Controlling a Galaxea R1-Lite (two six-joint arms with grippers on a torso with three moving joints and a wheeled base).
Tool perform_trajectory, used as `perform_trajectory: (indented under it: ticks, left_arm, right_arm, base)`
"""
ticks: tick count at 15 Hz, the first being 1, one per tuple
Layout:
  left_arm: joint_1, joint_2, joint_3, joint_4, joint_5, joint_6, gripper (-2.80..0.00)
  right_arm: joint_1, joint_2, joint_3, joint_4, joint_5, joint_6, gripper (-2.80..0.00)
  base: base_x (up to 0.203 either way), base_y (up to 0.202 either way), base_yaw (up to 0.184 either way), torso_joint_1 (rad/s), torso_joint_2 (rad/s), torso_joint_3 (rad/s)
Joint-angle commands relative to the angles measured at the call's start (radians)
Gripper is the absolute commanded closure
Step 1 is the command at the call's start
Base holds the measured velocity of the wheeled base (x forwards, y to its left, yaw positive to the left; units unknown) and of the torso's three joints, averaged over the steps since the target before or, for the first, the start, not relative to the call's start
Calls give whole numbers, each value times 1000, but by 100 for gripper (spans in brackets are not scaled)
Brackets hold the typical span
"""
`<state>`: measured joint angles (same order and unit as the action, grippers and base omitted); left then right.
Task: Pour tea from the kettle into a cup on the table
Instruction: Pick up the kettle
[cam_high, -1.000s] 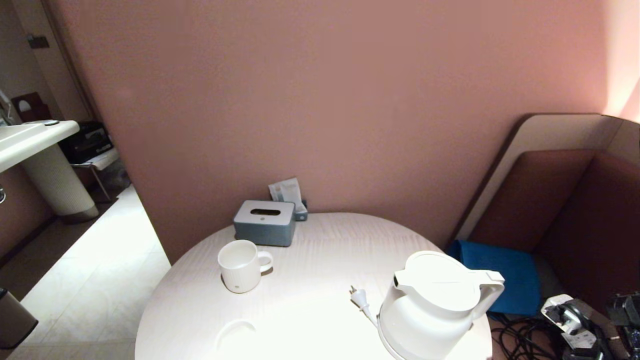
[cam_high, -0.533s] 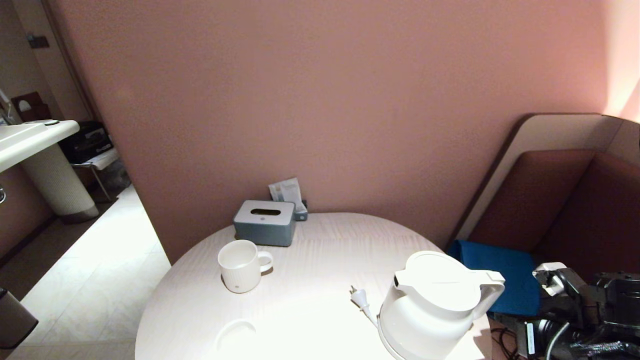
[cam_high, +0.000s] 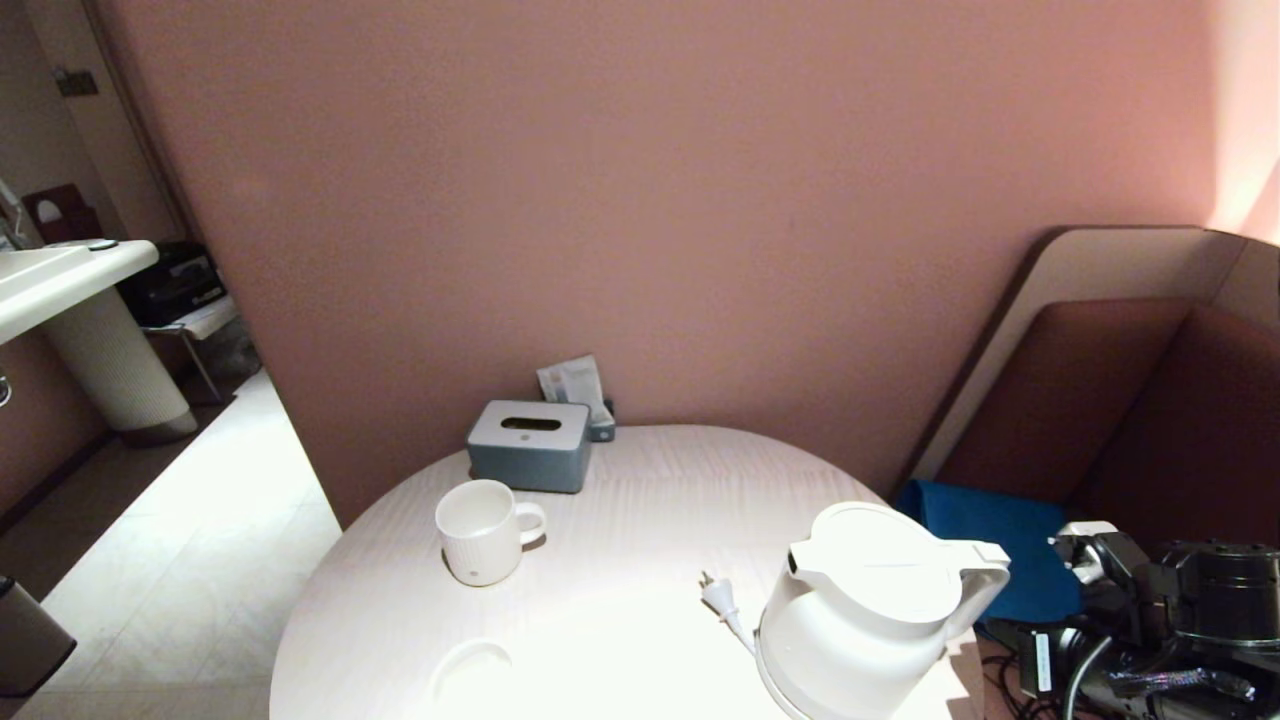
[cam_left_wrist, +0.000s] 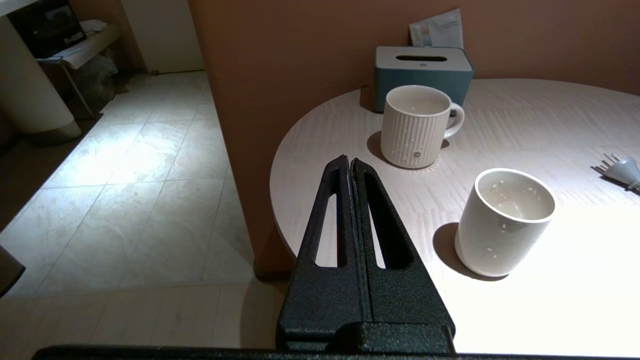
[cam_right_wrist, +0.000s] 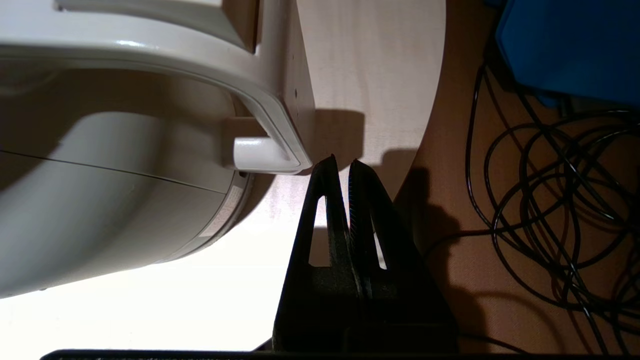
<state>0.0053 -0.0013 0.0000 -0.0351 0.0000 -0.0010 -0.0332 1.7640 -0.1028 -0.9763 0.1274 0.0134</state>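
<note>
Two grippers, both empty, fingers pressed together.

Landmark: the kettle (cam_high: 875, 610), standing on its base at the near right edge of the table (cam_high: 640, 480), lid on, spout toward the plug, loop handle (cam_high: 985, 585) overhanging the table's right rim.

- Right gripper (cam_right_wrist: 341, 166): off the table, just right of the kettle and low beside its handle. Tips close to the handle's lower end (cam_right_wrist: 260, 152) but not touching it. Nothing lies between tips and handle.
- Cables (cam_right_wrist: 550, 200): a black tangle on the floor, right of the kettle and below the gripper.
- Cushion (cam_high: 1000, 550): blue, on the bench seat right of and behind the kettle.
- Plug (cam_high: 715, 595): white, lying flat on the table just left of the kettle, its cord running back toward the base.
- Cup (cam_left_wrist: 505, 220): upright on the table, well left of the kettle at the near side, open and unobstructed. In the head view it is washed out by glare and only its rim shows.
- Left gripper (cam_left_wrist: 350, 162): beyond the table's near left edge, well left of the kettle, hanging over the floor short of the cup.
- Mug (cam_high: 485, 530): ribbed, with a handle, farther left and farther back than the cup, apart from it.
- Tissue box (cam_high: 530, 445): grey-blue, behind the mug at the table's far edge, against the wall (cam_high: 640, 200).
- Packet (cam_high: 575, 385): pale, upright behind the box.
</note>
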Motion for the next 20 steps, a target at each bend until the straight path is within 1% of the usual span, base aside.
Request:
perform_trajectory:
  ticks: [1,4,6,8,11,13,15,20]
  left_arm:
    - [1,1,0,0,1,-1,0]
    - [1,1,0,-2,1,-1,0]
    - [1,1,0,0,1,-1,0]
    - [1,1,0,0,1,-1,0]
    - [1,1,0,0,0,-1,0]
    - [1,1,0,0,2,-1,0]
    - [1,1,0,0,1,-1,0]
    - [1,1,0,0,2,-1,0]
  right_arm:
    - [1,-7,0,-5,1,0,0]
    - [3,-14,-8,-10,4,1,0]
    - [7,-33,-18,19,4,2,0]
    - [7,-73,-25,84,6,2,0]
    - [7,-124,-72,199,12,3,0]
    - [8,-146,-80,237,28,3,0]
    - [12,-156,-78,246,52,2,0]
    - [12,-90,-98,242,55,8,0]
  base:
    - [0,0,0,0,0,0]
    - [0,0,0,0,0,0]
    - [0,0,0,0,0,0]
    - [0,0,0,0,0,0]
    - [0,0,0,0,0,0]
    - [0,0,0,0,0,0]
    - [0,0,0,0,0,0]
    - [0,0,0,0,0,0]
